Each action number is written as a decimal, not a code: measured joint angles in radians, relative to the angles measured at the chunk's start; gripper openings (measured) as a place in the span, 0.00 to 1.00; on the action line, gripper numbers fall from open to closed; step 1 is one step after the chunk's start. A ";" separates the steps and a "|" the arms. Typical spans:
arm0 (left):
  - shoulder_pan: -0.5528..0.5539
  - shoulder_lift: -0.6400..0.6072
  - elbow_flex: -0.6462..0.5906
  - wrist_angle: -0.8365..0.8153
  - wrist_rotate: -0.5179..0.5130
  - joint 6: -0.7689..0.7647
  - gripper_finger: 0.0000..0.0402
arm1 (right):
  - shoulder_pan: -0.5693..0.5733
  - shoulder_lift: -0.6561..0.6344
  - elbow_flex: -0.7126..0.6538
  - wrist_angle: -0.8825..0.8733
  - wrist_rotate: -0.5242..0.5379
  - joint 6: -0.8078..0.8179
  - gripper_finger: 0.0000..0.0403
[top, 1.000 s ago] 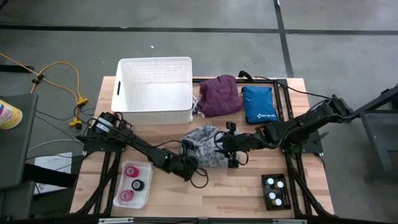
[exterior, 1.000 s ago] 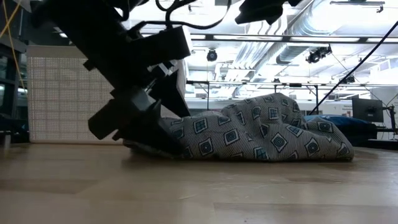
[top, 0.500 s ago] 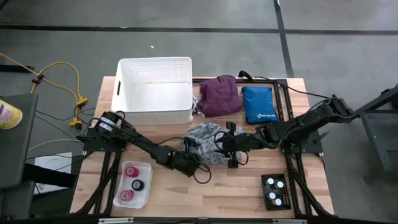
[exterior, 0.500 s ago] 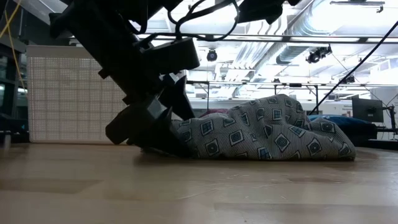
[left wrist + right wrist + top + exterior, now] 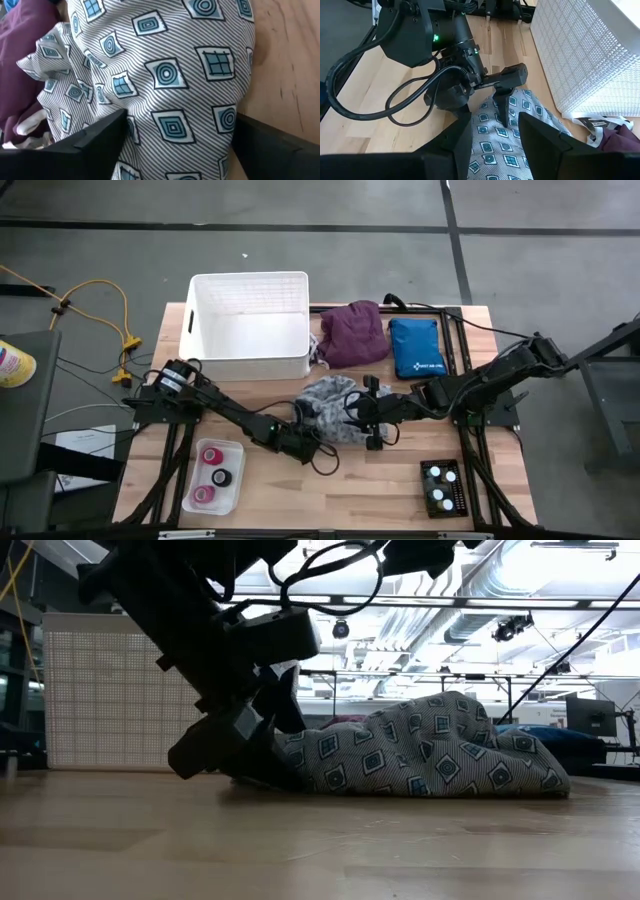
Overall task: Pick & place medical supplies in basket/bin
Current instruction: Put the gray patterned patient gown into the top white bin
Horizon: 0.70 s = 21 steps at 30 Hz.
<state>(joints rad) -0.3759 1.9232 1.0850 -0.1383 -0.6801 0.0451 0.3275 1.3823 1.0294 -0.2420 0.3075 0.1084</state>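
- Lying in a heap on the table (image 5: 400, 500) just in front of the white basket (image 5: 248, 326), the grey patterned cloth (image 5: 330, 412) has only the left gripper on it.
- The left gripper (image 5: 303, 430) is wide open around one end, holding nothing yet.
- The right gripper (image 5: 358, 415) is about a third open above the cloth. It holds no cloth.
- A thin pinch could slip, or both arms could tug and stretch the cloth.

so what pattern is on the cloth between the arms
Grey-white stripes with blue squares and circles on the cloth; clearest in left wrist view.

High view straight down; low view table-level; 2 wrist views close; all share grey garment (image 5: 328, 412).
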 joint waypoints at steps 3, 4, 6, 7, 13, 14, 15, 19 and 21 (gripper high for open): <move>0.001 0.000 -0.002 -0.002 -0.001 -0.017 0.73 | 0.000 0.000 0.000 0.000 0.000 0.000 0.37; 0.001 0.001 -0.002 -0.002 -0.001 -0.023 0.70 | 0.000 0.000 0.000 0.000 0.000 0.000 0.37; 0.001 0.002 -0.002 -0.003 -0.002 -0.032 0.65 | 0.000 0.000 0.000 0.000 0.000 0.000 0.37; 0.001 0.002 -0.002 -0.003 -0.002 -0.033 0.63 | 0.000 0.000 0.000 0.000 0.000 0.000 0.37; -0.010 0.002 -0.003 0.006 -0.050 -0.035 0.52 | 0.000 0.000 0.000 0.000 0.000 0.000 0.37; -0.015 0.002 -0.003 0.010 -0.066 -0.035 0.51 | 0.000 0.000 0.000 0.000 0.000 0.000 0.37; -0.020 0.002 -0.003 0.016 -0.085 -0.035 0.49 | 0.000 0.000 0.000 0.000 0.000 0.000 0.37; -0.038 0.002 -0.003 0.031 -0.127 -0.037 0.44 | 0.000 0.000 0.000 0.000 0.000 0.000 0.37; -0.041 0.002 -0.003 0.031 -0.128 -0.051 0.42 | 0.000 0.000 0.000 0.000 0.000 0.000 0.37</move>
<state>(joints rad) -0.4171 1.9255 1.0824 -0.1070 -0.8082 -0.0063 0.3273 1.3823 1.0294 -0.2424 0.3077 0.1083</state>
